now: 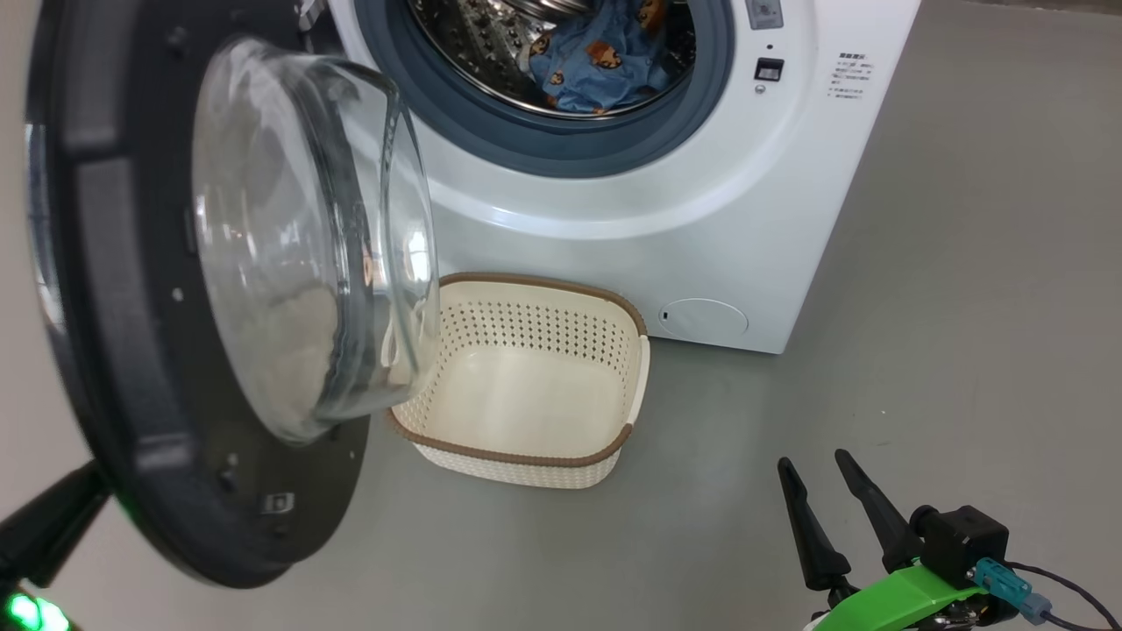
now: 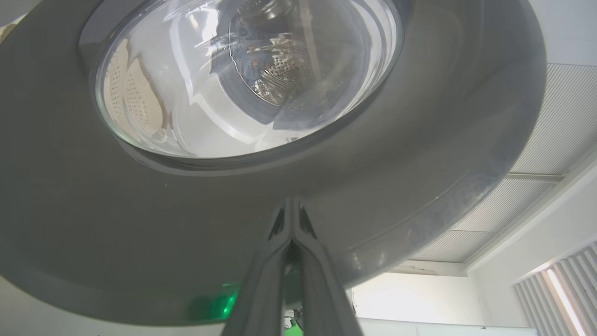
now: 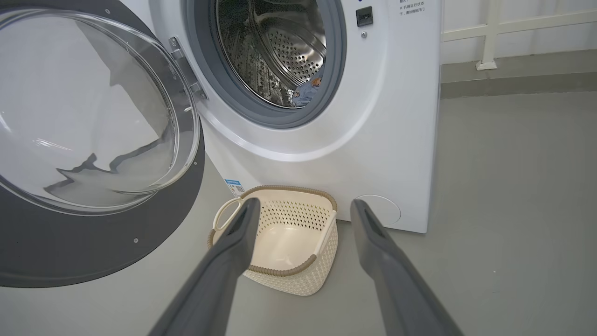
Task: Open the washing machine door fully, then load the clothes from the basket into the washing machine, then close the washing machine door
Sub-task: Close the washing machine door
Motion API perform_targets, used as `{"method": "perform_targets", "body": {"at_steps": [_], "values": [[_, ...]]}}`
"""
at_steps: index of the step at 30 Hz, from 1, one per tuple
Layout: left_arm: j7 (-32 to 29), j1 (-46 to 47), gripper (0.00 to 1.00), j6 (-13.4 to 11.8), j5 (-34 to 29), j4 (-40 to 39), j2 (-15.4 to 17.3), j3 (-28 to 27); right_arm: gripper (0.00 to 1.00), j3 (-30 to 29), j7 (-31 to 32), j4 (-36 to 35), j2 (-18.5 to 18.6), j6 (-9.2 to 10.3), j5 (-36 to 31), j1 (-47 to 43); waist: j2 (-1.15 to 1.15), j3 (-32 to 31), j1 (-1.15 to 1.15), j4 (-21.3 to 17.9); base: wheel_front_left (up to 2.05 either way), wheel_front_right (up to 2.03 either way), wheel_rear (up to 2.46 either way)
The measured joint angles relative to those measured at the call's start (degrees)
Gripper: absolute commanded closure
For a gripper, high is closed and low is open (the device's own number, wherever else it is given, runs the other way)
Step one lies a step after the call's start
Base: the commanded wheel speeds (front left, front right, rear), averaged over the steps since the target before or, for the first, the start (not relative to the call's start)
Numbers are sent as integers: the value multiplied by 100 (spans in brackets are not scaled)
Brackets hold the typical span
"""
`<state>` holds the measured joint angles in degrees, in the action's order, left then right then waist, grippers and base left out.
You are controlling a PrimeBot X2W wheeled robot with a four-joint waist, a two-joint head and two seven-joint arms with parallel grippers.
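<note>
1. Touching the open washing machine door [image 1: 114,350] with the left gripper [image 2: 291,205], fingers together.
2. Holding the right gripper [image 1: 813,460] wide, empty.
3. Seeing the clothes [image 1: 596,61] inside the washing machine [image 1: 701,219], the basket [image 1: 517,457] standing before it.

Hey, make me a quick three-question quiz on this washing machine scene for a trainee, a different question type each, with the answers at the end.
1. True or false: the basket is empty.
2. Where are the bear-print clothes? A on a table; B in the drum; C on a shelf.
3. Fill in: by the open washing machine door, the left gripper is ___; the right gripper is ___.
Key: 1 true; 2 B; 3 shut, open.
</note>
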<state>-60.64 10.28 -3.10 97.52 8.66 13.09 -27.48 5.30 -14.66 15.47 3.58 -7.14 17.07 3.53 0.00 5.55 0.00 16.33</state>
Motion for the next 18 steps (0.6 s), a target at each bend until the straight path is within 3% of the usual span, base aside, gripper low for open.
{"method": "perform_targets", "body": {"at_steps": [6,18], "values": [[-88,-121,100,-14,32,-445,-291,163,0,36,0,19,-5,0,25,3,0,9,0,-108,0,0,0],[93,-164,100,212,-1,-802,-873,622,0,33,0,54,-24,0,69,6,0,47,0,-486,0,0,0]]}}
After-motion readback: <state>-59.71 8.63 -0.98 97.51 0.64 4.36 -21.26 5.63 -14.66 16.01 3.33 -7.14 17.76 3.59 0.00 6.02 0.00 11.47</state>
